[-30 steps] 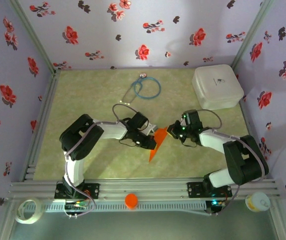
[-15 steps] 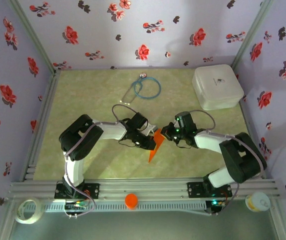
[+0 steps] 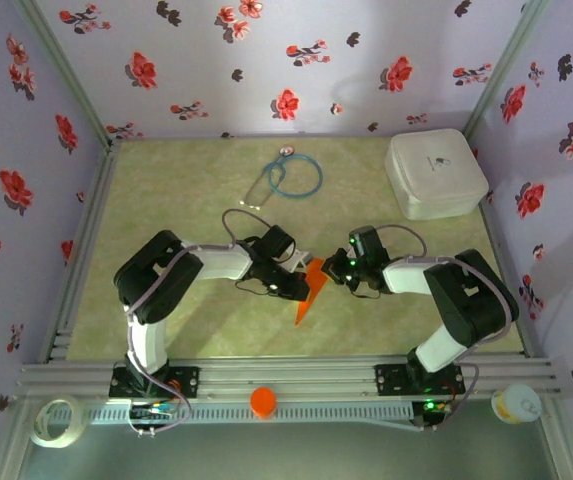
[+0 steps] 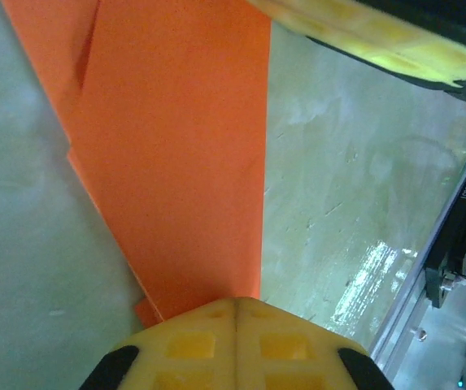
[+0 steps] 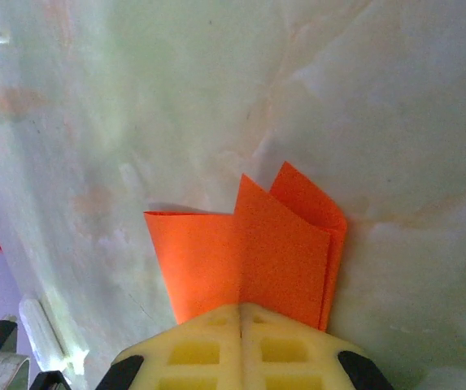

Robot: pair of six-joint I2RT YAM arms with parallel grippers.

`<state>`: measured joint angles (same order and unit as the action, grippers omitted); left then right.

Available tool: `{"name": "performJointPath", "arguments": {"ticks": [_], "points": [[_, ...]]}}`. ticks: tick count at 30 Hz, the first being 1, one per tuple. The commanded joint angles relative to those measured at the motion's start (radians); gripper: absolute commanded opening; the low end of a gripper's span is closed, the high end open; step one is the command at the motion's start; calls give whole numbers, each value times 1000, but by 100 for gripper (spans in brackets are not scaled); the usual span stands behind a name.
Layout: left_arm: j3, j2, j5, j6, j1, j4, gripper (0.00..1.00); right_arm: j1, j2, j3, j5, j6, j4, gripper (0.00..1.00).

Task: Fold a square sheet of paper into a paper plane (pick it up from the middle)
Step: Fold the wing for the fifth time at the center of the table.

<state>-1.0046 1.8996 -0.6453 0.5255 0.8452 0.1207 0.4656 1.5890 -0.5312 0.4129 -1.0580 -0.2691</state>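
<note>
Paper plane [image 3: 307,291]: is lying flat on the surface [image 3: 166,200], front of centre and between the two hands. It is showing as a narrow orange wedge with its point aiming at the near rail.
Left hand [image 3: 293,281]: is reaching in from the left with its fingers closed together and nothing pinched between them.
Left pads [image 4: 188,348]: are sitting over one end of the orange paper, which is running out flat from beneath both of them. Whether they are pressing down, I cannot tell.
Right hand [image 3: 333,269]: is coming in from the right at the wedge's wide far end, fingers closed on the paper.
Right pads [image 5: 293,353]: are covering the paper's edge, and the sheet is pinched between them.
Folds: stacked layers are showing, with stepped edges along one side in the left wrist view and two overlapping pointed corners in the right wrist view.
Stethoscope [image 3: 291,177]: is lying at the back of the surface, well apart from the hands.
White rounded box [image 3: 436,173]: is sitting in the far right corner.
Orange cap [image 3: 263,401]: is resting on the front rail between the arm bases.
</note>
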Motion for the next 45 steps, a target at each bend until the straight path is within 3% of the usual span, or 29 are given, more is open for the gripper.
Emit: {"name": "performJointPath", "arguments": {"ticks": [1, 12, 20, 38, 45], "points": [[-23, -62, 8, 65, 3, 22, 0, -2, 28, 37, -52, -34, 16, 0], [-113, 41, -45, 123, 18, -15, 0, -1, 41, 46, -51, -51, 0, 0], [-123, 116, 48, 57, 26, 118, 2, -1, 49, 41, -55, -43, 16, 0], [32, -20, 89, 9, 45, 203, 8, -1, 80, 27, -71, -19, 50, 0], [54, -87, 129, -8, 46, 255, 5, -1, 80, 26, -63, -24, 37, 0]]}}
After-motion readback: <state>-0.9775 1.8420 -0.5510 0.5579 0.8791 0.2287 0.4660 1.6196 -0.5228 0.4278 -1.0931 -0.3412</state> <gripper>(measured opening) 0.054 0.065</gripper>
